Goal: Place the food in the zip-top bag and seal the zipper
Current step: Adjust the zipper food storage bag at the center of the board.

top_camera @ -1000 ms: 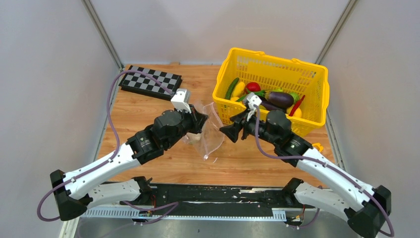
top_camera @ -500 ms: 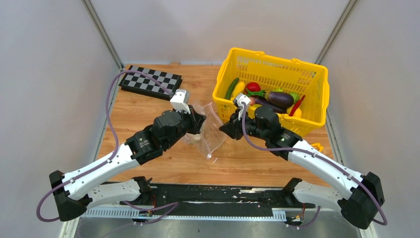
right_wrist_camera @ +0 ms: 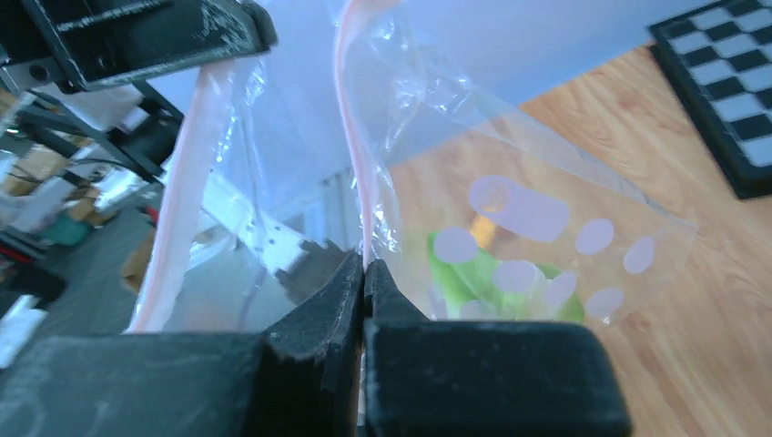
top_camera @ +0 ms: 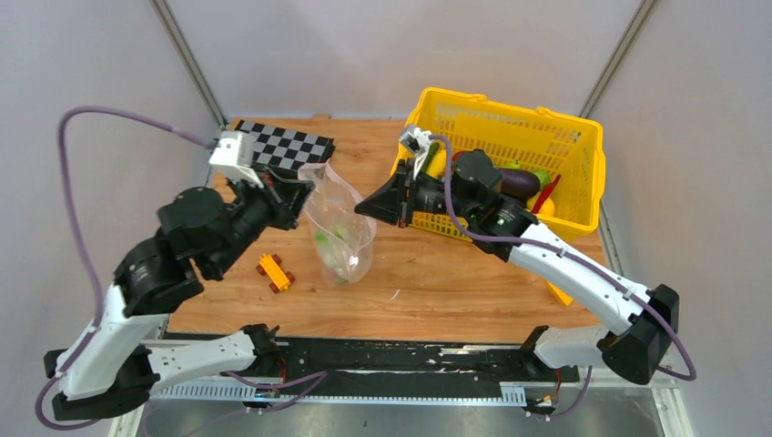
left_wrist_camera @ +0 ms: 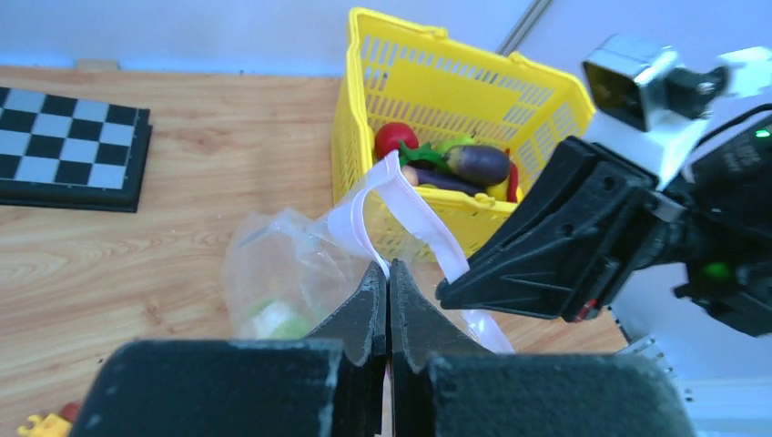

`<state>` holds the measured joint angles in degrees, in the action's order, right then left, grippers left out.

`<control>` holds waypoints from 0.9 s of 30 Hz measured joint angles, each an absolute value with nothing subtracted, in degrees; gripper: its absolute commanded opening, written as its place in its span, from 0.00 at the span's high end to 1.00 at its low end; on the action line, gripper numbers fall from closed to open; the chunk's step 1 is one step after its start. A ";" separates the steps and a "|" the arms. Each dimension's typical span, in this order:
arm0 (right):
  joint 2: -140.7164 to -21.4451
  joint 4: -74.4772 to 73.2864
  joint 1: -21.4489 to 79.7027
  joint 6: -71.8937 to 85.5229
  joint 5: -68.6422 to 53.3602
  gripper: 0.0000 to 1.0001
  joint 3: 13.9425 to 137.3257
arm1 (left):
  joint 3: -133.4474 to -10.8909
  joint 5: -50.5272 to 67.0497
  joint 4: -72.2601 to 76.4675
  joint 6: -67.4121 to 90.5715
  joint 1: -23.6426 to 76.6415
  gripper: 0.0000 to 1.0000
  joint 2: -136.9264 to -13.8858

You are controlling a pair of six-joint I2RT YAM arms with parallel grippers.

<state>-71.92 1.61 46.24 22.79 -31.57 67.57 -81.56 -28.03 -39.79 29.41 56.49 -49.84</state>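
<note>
Zip-top bag (top_camera: 341, 238) spans between left claw (left_wrist_camera: 389, 279) and right claw (right_wrist_camera: 364, 271), both clamped on it.

Bright diffuse light, faint soft shadows on the worktop (top_camera: 455, 282), top view sharp, right wrist background blurred and washed out, glare patches on the zip-top bag (right_wrist_camera: 437, 100)

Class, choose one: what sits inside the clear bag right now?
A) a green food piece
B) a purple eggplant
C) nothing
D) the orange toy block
A: a green piece shows through the bag, while the eggplant lies in the basket and the orange block rests on the table.
</note>
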 measured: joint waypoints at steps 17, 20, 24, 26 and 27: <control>-67.07 -7.42 46.81 24.14 -5.34 1.00 48.21 | -74.61 -19.03 -45.32 26.59 54.17 1.00 -75.72; -64.84 -8.99 46.81 22.63 -1.93 1.00 46.41 | -70.87 -16.16 -42.41 27.05 52.07 1.00 -76.53; -61.14 -9.39 46.81 22.37 0.08 0.94 46.37 | -71.53 -13.69 -36.77 26.89 50.39 1.00 -76.31; -59.13 -8.19 46.81 22.76 1.04 0.79 45.28 | -70.85 -11.90 -33.78 26.76 50.19 1.00 -75.53; -58.00 -7.40 46.81 23.29 1.34 0.77 44.14 | -69.76 -10.79 -31.83 26.76 50.22 1.00 -74.61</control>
